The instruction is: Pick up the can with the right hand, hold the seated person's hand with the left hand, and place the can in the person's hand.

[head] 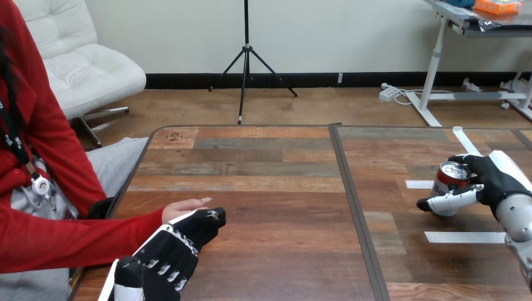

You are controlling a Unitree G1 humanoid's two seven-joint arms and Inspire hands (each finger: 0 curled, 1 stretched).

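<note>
Can (453, 177) at 3 o'clock is being clasped by right hand (495, 180); left hand (174, 244) is overlying person's hand (182, 209), grasp unclear; best lifted upright.

Brown plank-patterned wooden table (270, 182) divided by dark seam (351, 200), run near to far, right of centre. Small red-and-silver metal can (452, 179) placed right of seam, toward right edge. Can enclosed by black-and-white right hand (497, 180), brought in from right: thumb set on near side, fingers (469, 162) on far side. Flat white tape strips (464, 237) laid on table near, left and far of can. Person's hand (182, 207) held palm up over left near part of table. Black-and-white left hand (172, 248) positioned just near of it, touching.
</note>
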